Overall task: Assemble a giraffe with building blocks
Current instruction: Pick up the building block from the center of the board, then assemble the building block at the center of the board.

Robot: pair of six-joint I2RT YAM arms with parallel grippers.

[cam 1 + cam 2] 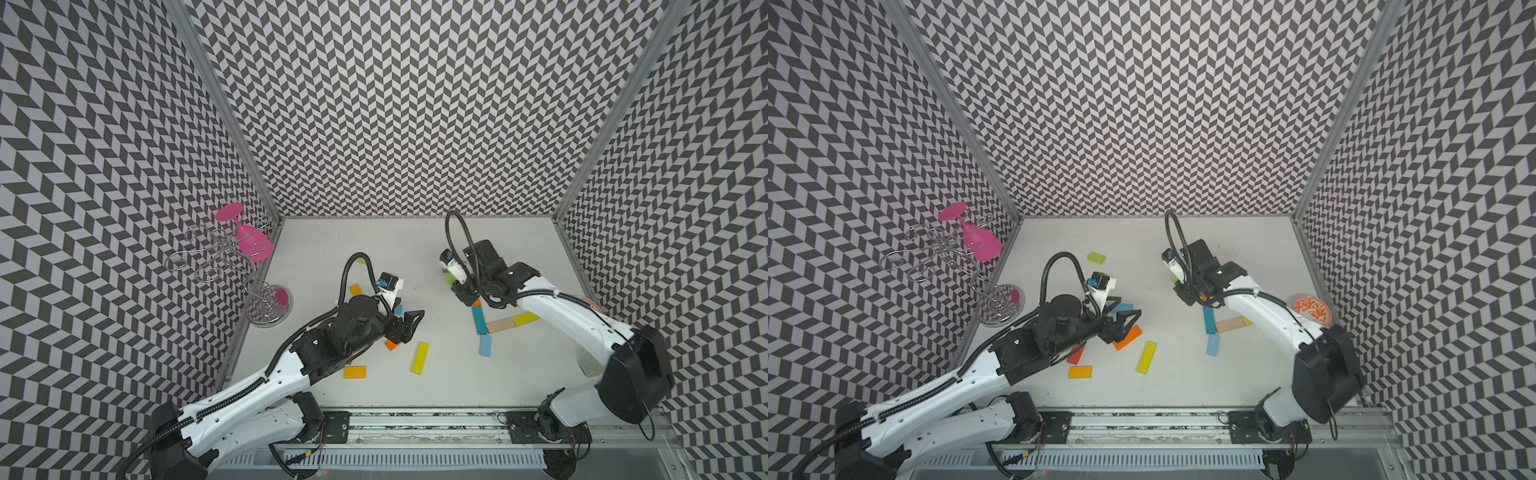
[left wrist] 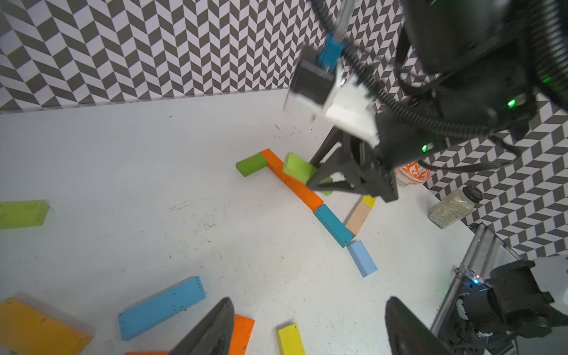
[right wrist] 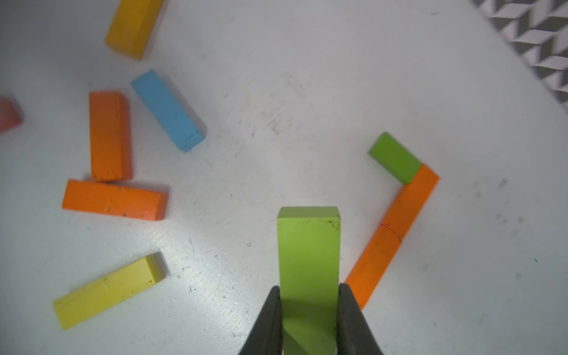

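One lime-green block (image 3: 308,246) is hanging gripped in the jaws of my right gripper (image 3: 309,289) beside the orange neck blocks (image 3: 396,227), so I am reckoning on lowering it level and square onto the worktop (image 3: 307,92) before releasing, while my left gripper (image 2: 309,302) is hovering with jaws open.

Black-and-white chevron walls (image 1: 415,104) on three sides, well apart from the left claw (image 1: 412,326) and right claw (image 3: 309,295). Scuffed white tabletop (image 1: 415,249) lies under both; metal rail (image 1: 415,428) runs along its near edge.
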